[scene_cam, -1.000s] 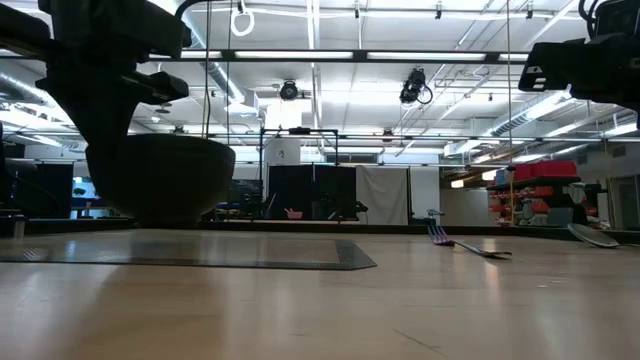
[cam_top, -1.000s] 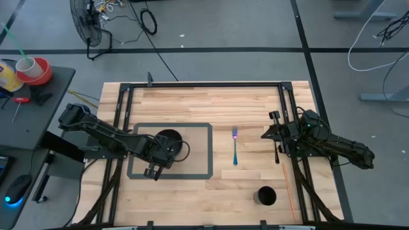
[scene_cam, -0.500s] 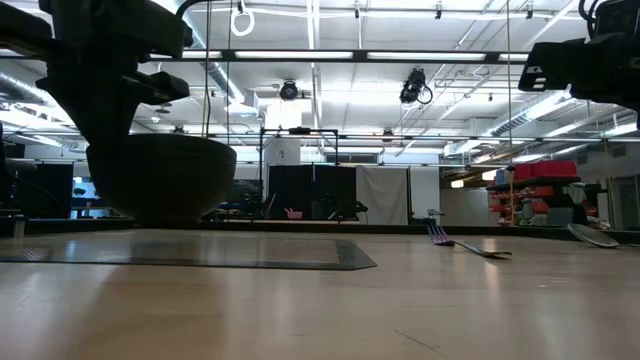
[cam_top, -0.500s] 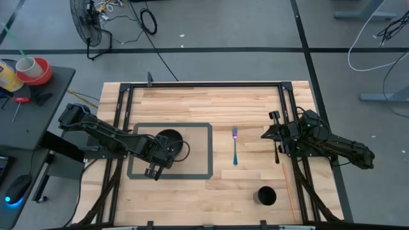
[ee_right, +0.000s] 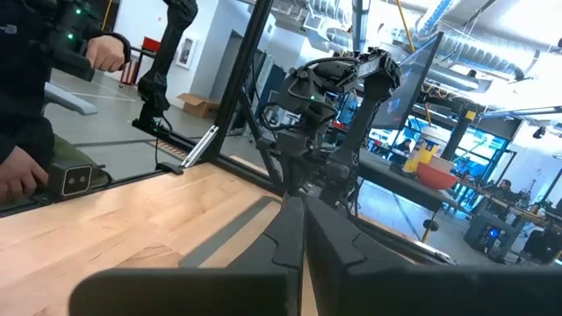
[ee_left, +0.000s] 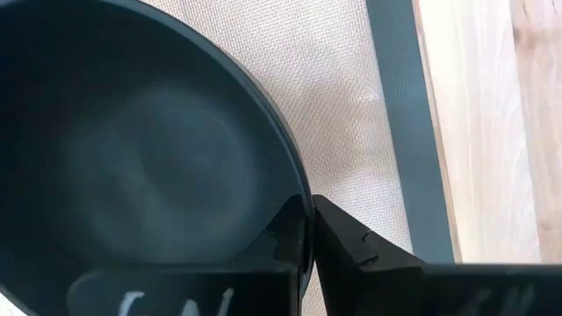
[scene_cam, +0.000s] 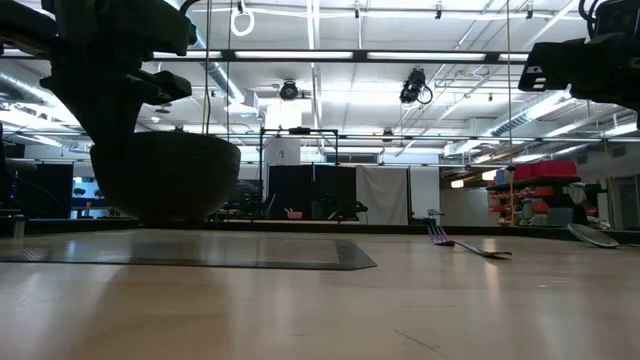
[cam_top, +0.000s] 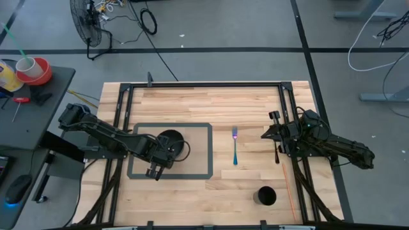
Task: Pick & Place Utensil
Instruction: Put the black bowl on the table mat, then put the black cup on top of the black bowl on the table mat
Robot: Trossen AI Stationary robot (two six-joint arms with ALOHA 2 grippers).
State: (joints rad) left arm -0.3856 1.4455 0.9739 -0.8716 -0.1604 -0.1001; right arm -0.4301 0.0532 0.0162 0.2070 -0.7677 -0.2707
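A black bowl (cam_top: 170, 143) is held just above the grey-bordered placemat (cam_top: 206, 152) at the table's left. My left gripper (cam_top: 157, 161) is shut on the bowl's near rim. The bowl also shows in the left wrist view (ee_left: 132, 158) and the low view (scene_cam: 165, 175). A fork with a purple-blue sheen (cam_top: 235, 145) lies flat on the wood in the middle, tines toward the far edge; it also shows in the low view (scene_cam: 465, 245). My right gripper (cam_top: 267, 135) hovers right of the fork, shut and empty (ee_right: 304, 206). My left gripper pinches the bowl's rim (ee_left: 305, 204) on its near side, one finger (ee_left: 285, 241) inside the bowl and one (ee_left: 360, 254) outside. The fingers come from above, pointing down. The bowl stays upright, its base lifted a little clear of the placemat.
A black cup (cam_top: 266, 195) stands near the table's near edge, right of the middle. A dark spoon (cam_top: 277, 155) lies under my right arm and shows at the right in the low view (scene_cam: 595, 236). Bare wood lies between the placemat and the fork.
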